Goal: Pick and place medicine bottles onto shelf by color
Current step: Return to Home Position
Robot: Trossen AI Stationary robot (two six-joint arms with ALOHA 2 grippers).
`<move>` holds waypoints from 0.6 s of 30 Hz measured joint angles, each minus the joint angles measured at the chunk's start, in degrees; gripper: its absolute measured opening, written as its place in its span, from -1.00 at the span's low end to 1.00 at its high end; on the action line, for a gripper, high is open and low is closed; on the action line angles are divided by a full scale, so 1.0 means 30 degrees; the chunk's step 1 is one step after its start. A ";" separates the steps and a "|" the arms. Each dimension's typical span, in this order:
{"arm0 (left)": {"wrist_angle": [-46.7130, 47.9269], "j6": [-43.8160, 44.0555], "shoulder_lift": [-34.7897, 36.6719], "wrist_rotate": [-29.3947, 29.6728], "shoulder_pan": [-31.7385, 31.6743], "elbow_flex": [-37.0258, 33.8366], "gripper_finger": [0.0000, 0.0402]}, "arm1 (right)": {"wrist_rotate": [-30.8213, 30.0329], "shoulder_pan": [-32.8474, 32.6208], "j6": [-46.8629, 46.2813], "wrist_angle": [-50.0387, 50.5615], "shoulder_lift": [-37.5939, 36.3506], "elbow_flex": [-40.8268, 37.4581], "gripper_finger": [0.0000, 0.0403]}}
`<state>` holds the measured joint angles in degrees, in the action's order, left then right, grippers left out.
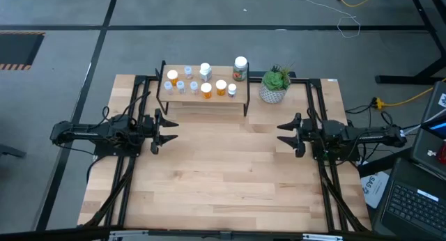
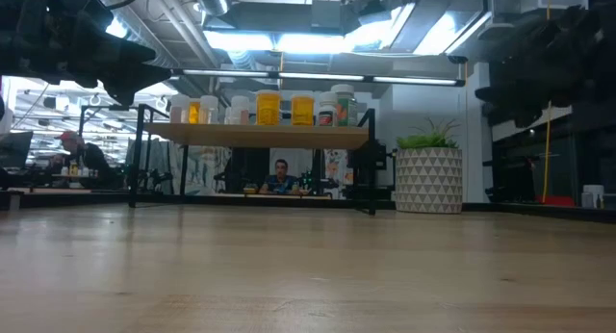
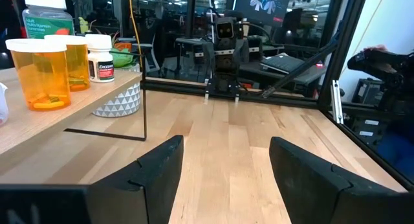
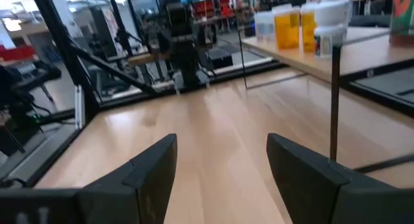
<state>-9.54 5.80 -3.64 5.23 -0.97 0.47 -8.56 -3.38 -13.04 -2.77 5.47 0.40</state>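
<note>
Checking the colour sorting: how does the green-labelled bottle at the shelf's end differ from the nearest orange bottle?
The green-labelled bottle wears a printed wrap; the orange bottle is see-through, no label showing. The green-labelled bottle stands taller and nearer the back of the shelf than the orange bottle. Both are upright, white-capped, on it.

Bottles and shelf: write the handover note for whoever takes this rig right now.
Left gripper: open, empty, above the table's left side, in front of the shelf.
Right gripper: open, empty, above the right side, facing the left one.
Bottles: all the ones in view stand upright on the shelf, about ten, with the biggest at the end near the plant.
Done: no bottle shows on the table, so placing looks finished.
Left: probably only parking the arms. Orange and clear bottles look interleaved in the low view, so check the colour grouping.
</note>
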 joint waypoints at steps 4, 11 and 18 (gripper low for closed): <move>-0.0001 0.0000 0.0007 0.0000 -0.0003 0.0003 0.12 | 0.0518 0.0212 0.0000 0.0080 -0.0932 -0.0002 0.20; -0.0001 0.0000 0.0002 -0.0002 -0.0004 0.0006 0.12 | 0.1636 0.0212 0.0003 0.0365 -0.1801 0.0000 0.20; -0.0008 0.0000 0.0000 0.0000 0.0000 0.0000 0.12 | 0.2755 0.0205 0.0000 0.0389 -0.1791 0.0000 0.20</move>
<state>-9.56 5.80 -3.64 5.23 -0.97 0.47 -0.29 -2.76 -13.04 -1.61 0.10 0.40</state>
